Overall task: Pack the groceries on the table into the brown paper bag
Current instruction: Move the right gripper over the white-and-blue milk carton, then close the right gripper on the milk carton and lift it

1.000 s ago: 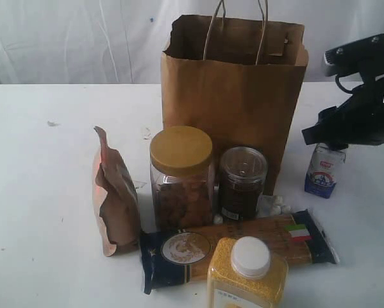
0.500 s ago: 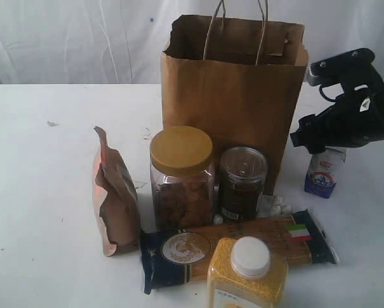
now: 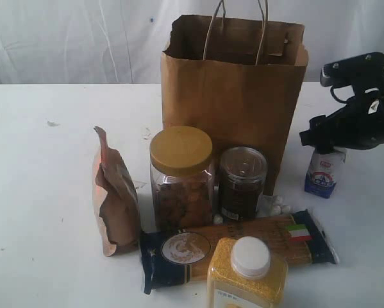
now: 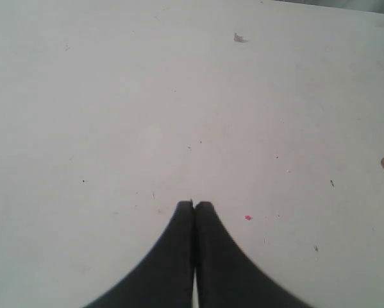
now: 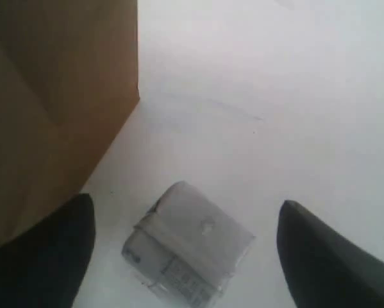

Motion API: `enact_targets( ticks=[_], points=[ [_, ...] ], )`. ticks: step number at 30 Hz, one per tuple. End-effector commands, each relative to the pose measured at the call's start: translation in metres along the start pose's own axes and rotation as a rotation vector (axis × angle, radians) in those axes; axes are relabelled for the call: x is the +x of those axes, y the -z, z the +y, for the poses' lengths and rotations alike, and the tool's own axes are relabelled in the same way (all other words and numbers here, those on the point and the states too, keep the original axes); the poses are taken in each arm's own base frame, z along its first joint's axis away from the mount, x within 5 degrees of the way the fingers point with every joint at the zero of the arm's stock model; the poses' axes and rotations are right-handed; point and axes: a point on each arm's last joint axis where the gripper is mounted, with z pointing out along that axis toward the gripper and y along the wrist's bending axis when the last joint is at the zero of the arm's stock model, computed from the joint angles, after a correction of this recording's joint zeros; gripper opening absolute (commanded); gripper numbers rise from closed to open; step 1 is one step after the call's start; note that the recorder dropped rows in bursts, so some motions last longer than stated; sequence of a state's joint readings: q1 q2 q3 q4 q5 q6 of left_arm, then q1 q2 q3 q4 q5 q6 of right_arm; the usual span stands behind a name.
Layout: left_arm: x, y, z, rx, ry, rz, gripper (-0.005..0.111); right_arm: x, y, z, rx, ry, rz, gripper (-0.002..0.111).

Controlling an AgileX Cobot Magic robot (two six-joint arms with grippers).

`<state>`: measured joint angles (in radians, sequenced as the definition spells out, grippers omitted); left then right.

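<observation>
**Wide jaws over the carton**

Right end effector [image 5: 185, 204] is spread wide, hovering directly above the small white-blue cardboard carton [image 5: 188, 247], which stands on the white worktop [image 3: 44, 192] just beside the tall brown kraft paper bag [image 3: 233, 96]. It looks light and crushable (thin card, I'd guess), so take its flat sides gently. Left end effector [image 4: 193, 206] is pinched shut, empty.
</observation>
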<state>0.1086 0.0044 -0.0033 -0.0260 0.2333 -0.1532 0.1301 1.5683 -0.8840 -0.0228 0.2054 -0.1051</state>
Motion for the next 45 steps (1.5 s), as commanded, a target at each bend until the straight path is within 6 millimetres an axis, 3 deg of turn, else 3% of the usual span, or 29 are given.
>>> enact_targets(
  ticks=[1, 21, 31, 35, 45],
  points=[
    [0.001, 0.0, 0.0, 0.003, -0.002, -0.003, 0.0, 0.008, -0.015, -0.001, -0.001, -0.007, 0.054, 0.073],
    [0.001, 0.0, 0.0, 0.003, -0.002, -0.003, 0.0, 0.013, -0.021, 0.0, -0.01, -0.032, 0.092, 0.072],
    [0.001, 0.0, 0.0, 0.003, -0.002, -0.003, 0.0, 0.016, -0.021, 0.0, -0.015, -0.041, 0.12, 0.048],
    [0.001, 0.0, 0.0, 0.003, -0.002, -0.003, 0.0, 0.016, -0.02, 0.0, -0.015, -0.041, 0.122, 0.045],
    [0.001, 0.0, 0.0, 0.003, -0.002, -0.003, 0.0, -0.014, 0.015, -0.004, -0.012, -0.045, 0.073, 0.045]
  ],
)
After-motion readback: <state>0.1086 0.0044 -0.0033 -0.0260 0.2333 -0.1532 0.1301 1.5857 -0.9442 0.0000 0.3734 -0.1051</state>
